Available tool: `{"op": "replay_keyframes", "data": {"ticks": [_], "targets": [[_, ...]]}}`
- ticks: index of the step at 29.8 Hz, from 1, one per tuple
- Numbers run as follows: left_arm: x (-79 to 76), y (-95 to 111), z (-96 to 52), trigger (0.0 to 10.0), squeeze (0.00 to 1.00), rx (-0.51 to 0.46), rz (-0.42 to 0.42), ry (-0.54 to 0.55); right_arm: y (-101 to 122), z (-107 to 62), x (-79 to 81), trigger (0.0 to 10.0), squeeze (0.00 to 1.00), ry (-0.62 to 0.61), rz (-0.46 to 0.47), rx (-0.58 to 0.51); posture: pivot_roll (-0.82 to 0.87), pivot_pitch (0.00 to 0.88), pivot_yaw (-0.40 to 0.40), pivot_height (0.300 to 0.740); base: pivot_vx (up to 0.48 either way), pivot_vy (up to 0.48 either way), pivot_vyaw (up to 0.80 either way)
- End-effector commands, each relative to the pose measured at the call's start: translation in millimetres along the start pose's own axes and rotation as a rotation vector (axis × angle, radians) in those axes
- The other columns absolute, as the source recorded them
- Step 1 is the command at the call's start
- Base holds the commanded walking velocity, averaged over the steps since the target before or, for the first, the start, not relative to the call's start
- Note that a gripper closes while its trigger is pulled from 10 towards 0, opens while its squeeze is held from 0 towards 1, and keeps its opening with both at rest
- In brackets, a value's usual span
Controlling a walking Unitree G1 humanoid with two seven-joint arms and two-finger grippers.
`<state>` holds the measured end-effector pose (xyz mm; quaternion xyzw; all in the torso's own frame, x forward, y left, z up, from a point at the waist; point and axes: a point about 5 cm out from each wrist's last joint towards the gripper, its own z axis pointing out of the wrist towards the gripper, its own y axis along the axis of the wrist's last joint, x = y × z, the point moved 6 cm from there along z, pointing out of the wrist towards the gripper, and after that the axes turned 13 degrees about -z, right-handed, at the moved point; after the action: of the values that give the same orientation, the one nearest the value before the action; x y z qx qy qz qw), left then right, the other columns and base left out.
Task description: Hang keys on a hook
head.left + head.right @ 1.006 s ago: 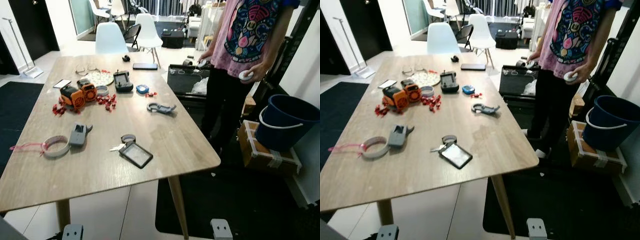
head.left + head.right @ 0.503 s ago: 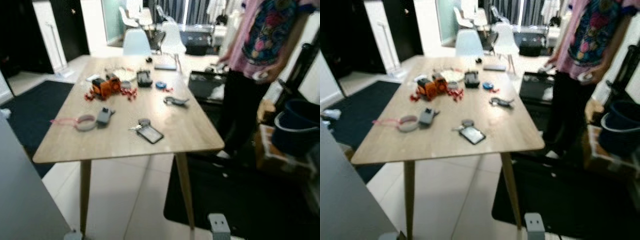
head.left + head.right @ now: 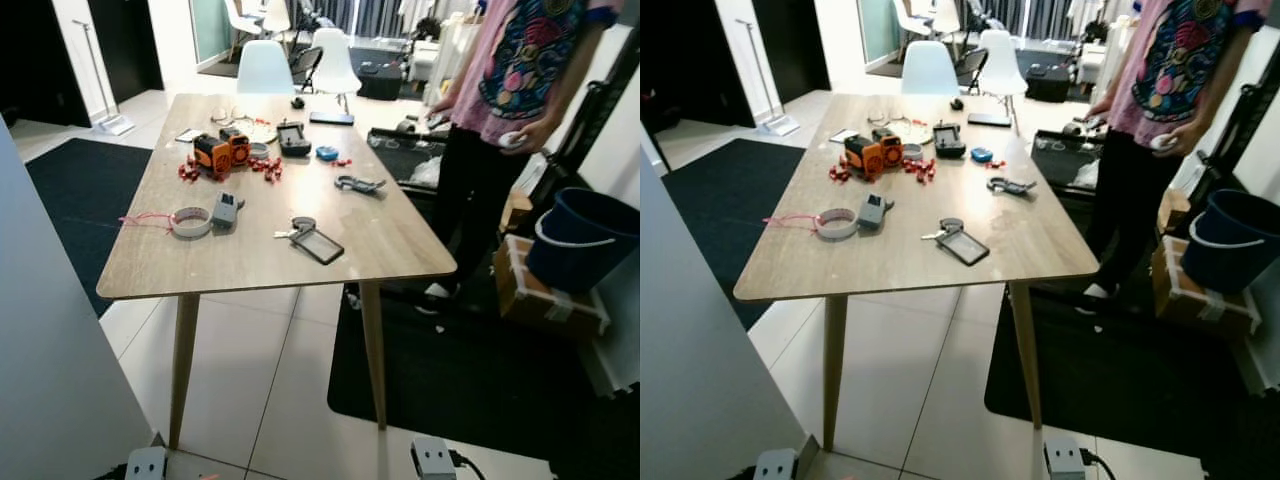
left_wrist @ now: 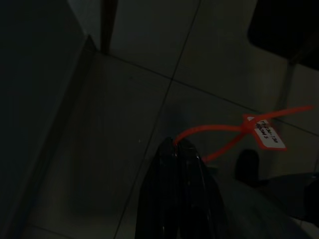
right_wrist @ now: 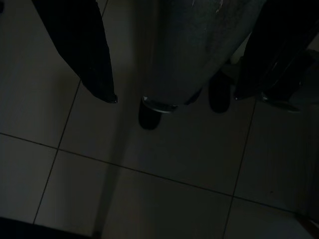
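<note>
"Red cord (image 4: 219, 128), is that what we have in our left gripper (image 4: 175, 144)?"

"Yes. The two black fingers are pressed tight together on one end of it. The rest hangs loose over the floor (image 4: 139, 89), with a little white tag (image 4: 268, 135) on it."

"Are the keys on that cord?"

"We cannot tell. It is too dark there, and we make out just the cord and the tag. We do see a small key (image 3: 284, 234) lying on the table (image 3: 250, 265), right beside a flat black case (image 3: 318, 245)."

"And our right gripper (image 5: 175, 98)?"

"Its fingers are spread wide and hold nothing. It hangs low over the floor."

"How do we think the cord will feel?"

"Springy and fairly stiff, and very light. It will swing when we walk, so the tag will swing too. It is thin, so it could slip out if we loosen our pinch."

"Where should we hold it?"

"Near the end, as we do now. That leaves a loop hanging free, and we think a loop is easy to drop over a hook. A key is hard and small, so it is better to carry it by its cord"
</note>
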<state>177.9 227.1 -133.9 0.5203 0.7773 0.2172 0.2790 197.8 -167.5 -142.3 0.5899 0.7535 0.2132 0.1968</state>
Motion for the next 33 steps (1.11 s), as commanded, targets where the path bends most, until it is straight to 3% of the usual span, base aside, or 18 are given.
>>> {"op": "replay_keyframes", "data": {"ticks": [1,9,33], "targets": [[-1.1,1,0.5,10.0,0.0,-0.002,0.006,-0.004,2,0.3,-1.5,10.0,0.0,-0.002,-0.008,-0.003,0.09,0.0,-0.033,0.74,0.0,0.0,0.0],[-3.0,2,1.3,10.0,0.0,-0.005,0.011,-0.007,5,0.6,2.6,10.0,0.0,0.032,-0.063,-0.01,0.1,0.0,-0.039,0.74,0.0,0.0,0.0],[-9.9,12,5.6,10.0,0.0,-0.032,0.024,-0.013,18,3.4,12.2,10.0,0.0,0.077,-0.101,-0.038,0.1,0.0,-0.046,0.74,0.0,0.0,0.8]]}}
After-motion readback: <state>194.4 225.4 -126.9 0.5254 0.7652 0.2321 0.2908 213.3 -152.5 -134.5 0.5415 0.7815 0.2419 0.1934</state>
